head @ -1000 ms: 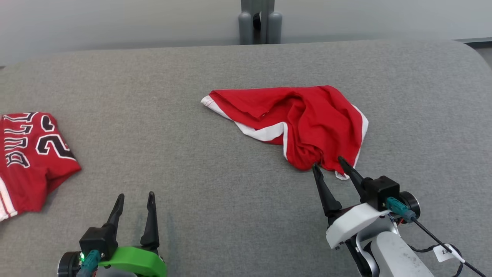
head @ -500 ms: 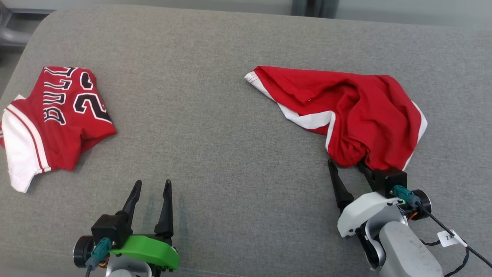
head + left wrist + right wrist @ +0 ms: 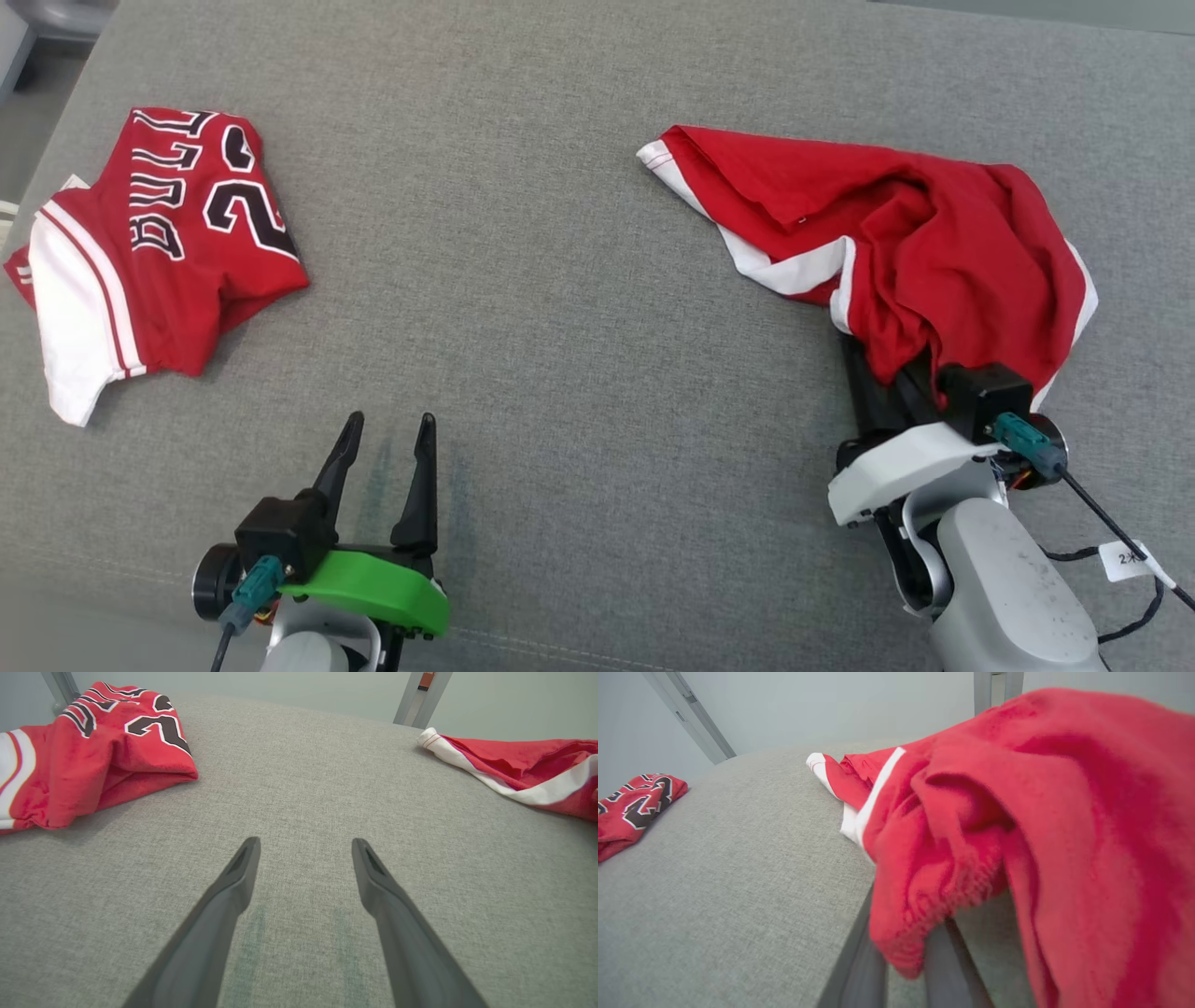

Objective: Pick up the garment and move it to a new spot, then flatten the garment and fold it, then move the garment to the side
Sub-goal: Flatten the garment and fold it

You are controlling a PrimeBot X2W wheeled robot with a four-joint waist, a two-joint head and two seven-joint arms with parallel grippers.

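The garment [image 3: 915, 252] is a crumpled red cloth with white trim, lying at the right of the grey padded surface [image 3: 560, 327]. My right gripper [image 3: 887, 378] is shut on its near edge, with the fingertips buried under the cloth. In the right wrist view the red garment [image 3: 1017, 812] is bunched and pinched between the two fingers of the right gripper [image 3: 903, 938], and it drapes over them. My left gripper [image 3: 387, 425] stands open over bare grey fabric at the lower left, holding nothing. The left wrist view shows the left gripper [image 3: 303, 844] with fingers apart and the garment [image 3: 528, 774] far to the right.
A second red jersey [image 3: 168, 252] with black-and-white lettering and a white sleeve lies folded at the far left; it is also seen as the jersey [image 3: 93, 742] and the jersey [image 3: 635, 807]. Grey metal posts stand beyond the surface's far edge.
My right gripper's fingers, open at the garment's near edge before, have closed on it and the cloth now bunches over them. The head camera has shifted. The left gripper is unchanged.
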